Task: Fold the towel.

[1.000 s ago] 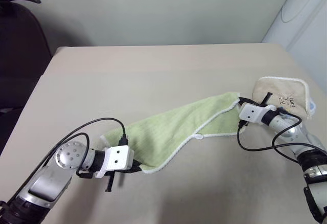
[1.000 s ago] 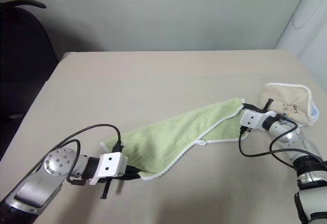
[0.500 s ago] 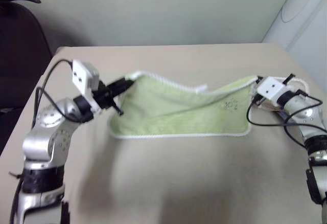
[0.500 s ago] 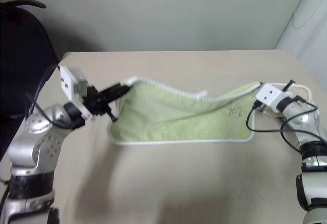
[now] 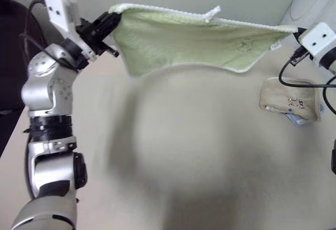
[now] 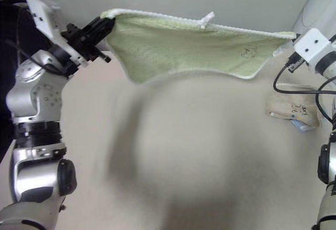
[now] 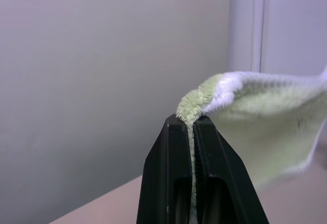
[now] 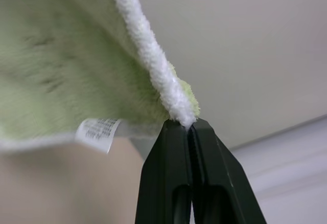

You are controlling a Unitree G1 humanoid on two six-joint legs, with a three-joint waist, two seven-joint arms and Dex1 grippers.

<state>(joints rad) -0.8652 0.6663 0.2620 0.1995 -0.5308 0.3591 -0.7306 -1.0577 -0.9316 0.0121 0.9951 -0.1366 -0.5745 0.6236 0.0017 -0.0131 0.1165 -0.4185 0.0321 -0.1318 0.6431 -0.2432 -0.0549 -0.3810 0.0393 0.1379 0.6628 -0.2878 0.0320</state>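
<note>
The light green towel [image 5: 194,43] with white edging hangs stretched in the air above the table, its top edge taut between both arms. A small white loop [image 5: 212,13] sticks up from the top edge, and a tag [image 8: 97,133] hangs near the right corner. My left gripper [image 5: 110,19] is shut on the towel's left corner, pinched between its black fingers [image 7: 168,183]. At the other end, my right gripper [image 6: 293,37] is shut on the right corner, with the white edging caught between the fingertips [image 8: 173,147].
A folded beige towel [image 5: 290,100] lies on the tan table [image 5: 184,151] at the right, below my right arm, with something blue under it. A dark chair [image 5: 13,56] stands at the far left. A white appliance [image 6: 317,9] stands at the back right.
Both arms have risen, lifting the towel off the table. It went from sagging low over the surface to hanging spread out high in the air.
</note>
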